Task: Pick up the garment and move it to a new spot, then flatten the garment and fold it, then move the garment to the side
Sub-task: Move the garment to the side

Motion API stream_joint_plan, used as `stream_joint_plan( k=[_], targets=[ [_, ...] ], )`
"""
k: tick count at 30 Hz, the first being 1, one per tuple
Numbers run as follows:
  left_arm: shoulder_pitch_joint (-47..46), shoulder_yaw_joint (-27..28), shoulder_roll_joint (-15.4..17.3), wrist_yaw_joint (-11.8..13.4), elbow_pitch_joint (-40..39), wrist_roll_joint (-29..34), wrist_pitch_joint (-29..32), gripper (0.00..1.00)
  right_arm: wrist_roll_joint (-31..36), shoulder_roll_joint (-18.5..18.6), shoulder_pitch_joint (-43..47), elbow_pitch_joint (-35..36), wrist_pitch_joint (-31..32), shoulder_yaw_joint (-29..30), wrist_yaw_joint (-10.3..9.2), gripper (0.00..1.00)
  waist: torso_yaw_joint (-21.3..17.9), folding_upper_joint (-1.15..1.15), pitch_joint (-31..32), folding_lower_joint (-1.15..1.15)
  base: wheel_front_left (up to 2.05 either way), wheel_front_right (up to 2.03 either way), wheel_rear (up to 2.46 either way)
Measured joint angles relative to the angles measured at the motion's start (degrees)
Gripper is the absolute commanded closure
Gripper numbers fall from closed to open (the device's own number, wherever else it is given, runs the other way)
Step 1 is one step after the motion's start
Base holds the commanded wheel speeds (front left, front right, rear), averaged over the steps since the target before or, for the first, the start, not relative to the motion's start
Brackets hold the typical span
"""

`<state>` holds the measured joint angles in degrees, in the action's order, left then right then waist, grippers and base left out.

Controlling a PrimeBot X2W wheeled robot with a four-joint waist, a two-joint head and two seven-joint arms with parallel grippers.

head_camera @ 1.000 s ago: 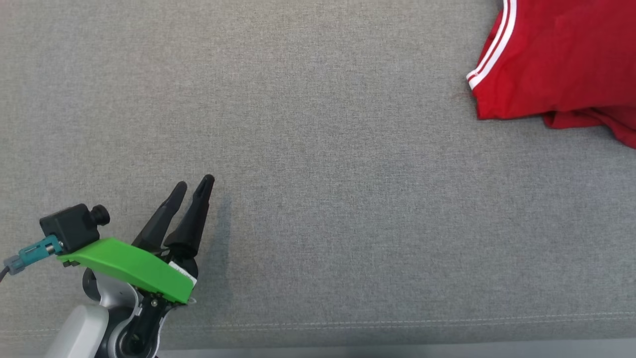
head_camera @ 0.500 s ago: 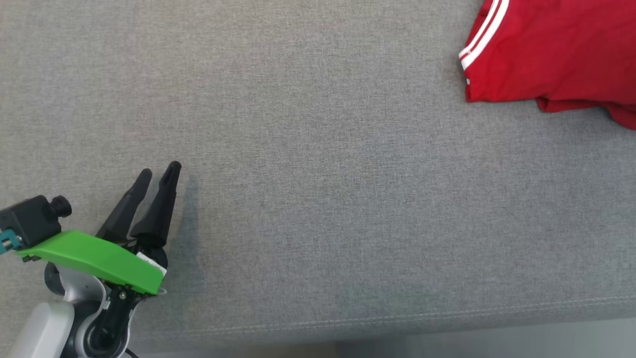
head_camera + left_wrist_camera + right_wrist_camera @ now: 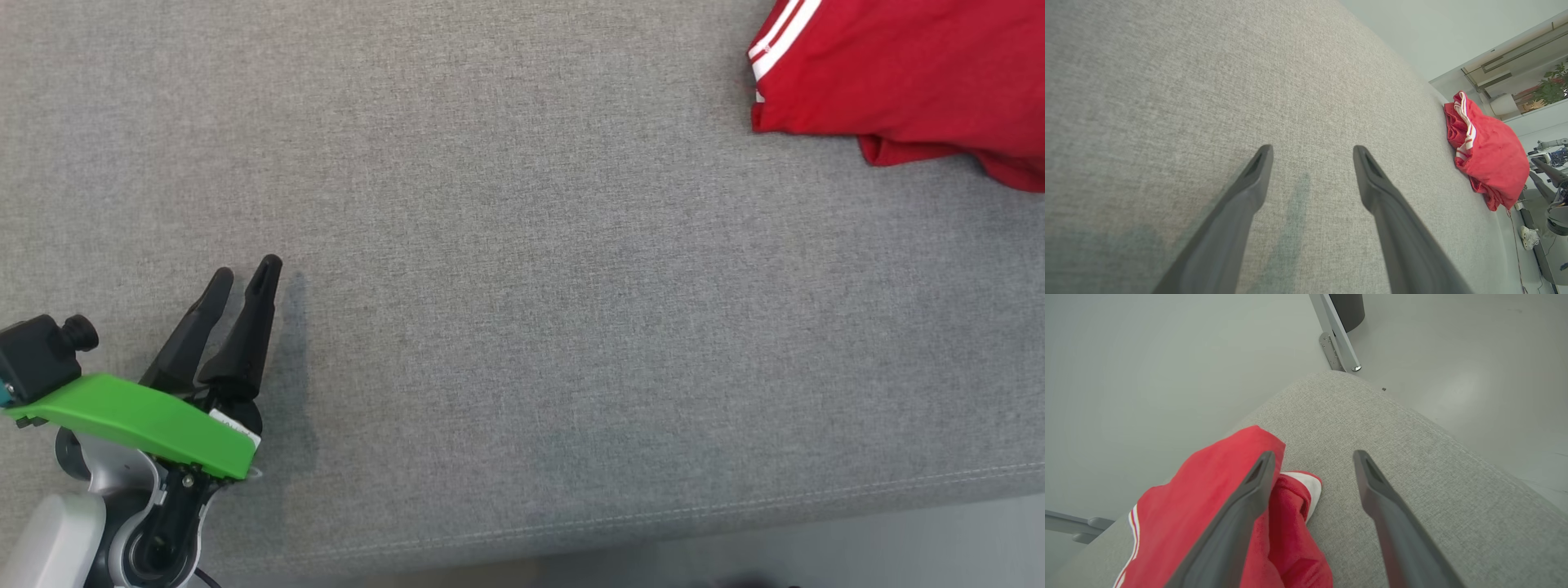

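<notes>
1. Grey upholstered cushion carries the red garment, bunched at its far right corner.
2. Our right fingers stand apart over it, gripping nothing; our left fingers stand apart too, well away near the front edge.
3. We judge the set-aside step nearly finished; next, lift clear without snagging cloth.

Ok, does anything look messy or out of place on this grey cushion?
The red garment sits bunched near the right end of the grey cushion, a lower layer poking out unevenly past its near edge, so the fold looks untidy. Nothing looks spilled or damaged.
</notes>
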<state>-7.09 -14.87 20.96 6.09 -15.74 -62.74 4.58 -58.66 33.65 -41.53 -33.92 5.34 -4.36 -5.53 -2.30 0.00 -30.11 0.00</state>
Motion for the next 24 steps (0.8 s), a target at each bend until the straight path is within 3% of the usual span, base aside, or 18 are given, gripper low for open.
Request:
stream_joint_plan(
  k=[11, 24],
  targets=[
    [-0.04, -0.51, -1.41, 0.03, 0.25, 0.0, -0.01, 0.0, 4.44, -1.09, 2.64, -2.44, -5.03, -3.64, 1.13, 0.0, -0.05, 0.0, 1.5, 0.0, 0.0, 0.0, 0.0],
    [-0.02, -2.34, -5.55, -0.41, 4.38, -0.63, -1.87, 0.0, 9.76, 0.78, 2.72, 1.01, -12.92, -5.3, 2.75, 0.0, 0.97, 0.0, 6.82, 0.0, 0.0, 0.0, 0.0]
  ],
)
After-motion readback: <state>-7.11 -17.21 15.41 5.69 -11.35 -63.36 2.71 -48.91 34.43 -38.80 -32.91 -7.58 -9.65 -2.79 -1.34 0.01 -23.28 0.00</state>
